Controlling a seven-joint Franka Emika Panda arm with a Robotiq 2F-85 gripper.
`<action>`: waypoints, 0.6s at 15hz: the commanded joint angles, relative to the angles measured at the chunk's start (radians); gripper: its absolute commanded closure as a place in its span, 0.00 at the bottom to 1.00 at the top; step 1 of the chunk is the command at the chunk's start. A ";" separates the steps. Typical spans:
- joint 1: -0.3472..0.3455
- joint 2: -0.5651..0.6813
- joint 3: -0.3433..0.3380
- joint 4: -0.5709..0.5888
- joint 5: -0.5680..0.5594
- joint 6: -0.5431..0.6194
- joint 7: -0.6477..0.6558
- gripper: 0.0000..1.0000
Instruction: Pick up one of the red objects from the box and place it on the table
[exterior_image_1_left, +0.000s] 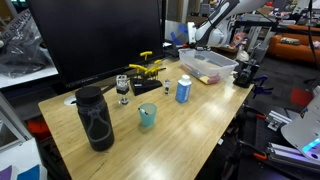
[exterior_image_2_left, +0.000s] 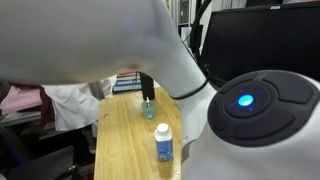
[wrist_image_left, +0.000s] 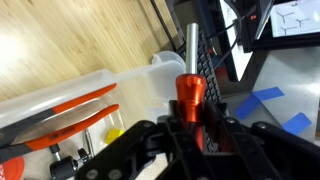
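Red object (wrist_image_left: 190, 93): a short red-orange cylinder with a grey metal rod (wrist_image_left: 190, 50) standing out of its far end. In the wrist view it sits dead centre, in front of the end rim of the box.
Gripper (wrist_image_left: 190, 128): black fingers drawn in close on the near end of the red object and gripping it.
Box (wrist_image_left: 100, 85): clear plastic with a rimmed edge. Inside lie orange-handled pliers (wrist_image_left: 60, 112) and a small yellow piece (wrist_image_left: 115, 133), with other small parts too blurred to name. In an exterior view it stands at a far corner of the table.
Table (exterior_image_1_left: 190, 125): light wood grain.
Arm (exterior_image_1_left: 215, 25): white, reaching down over the box. In an exterior view its body fills most of the picture.
Bottle (exterior_image_1_left: 183, 90): blue and white, upright, near the box.
Yellow pieces (exterior_image_1_left: 147, 68): on the table, apart from the box.
Small object: silver and black, upright, beside the yellow pieces.
Cup (exterior_image_1_left: 147, 116): teal, between the blue and white bottle and the black one.
Bottle (exterior_image_1_left: 95, 118): black, upright, at the near end, well apart from the box.
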 joint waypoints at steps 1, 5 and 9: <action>-0.217 0.024 0.198 0.011 -0.183 0.000 0.018 0.93; -0.509 0.109 0.466 -0.020 -0.451 0.011 -0.005 0.93; -0.794 -0.016 0.757 -0.302 -0.702 0.007 0.077 0.93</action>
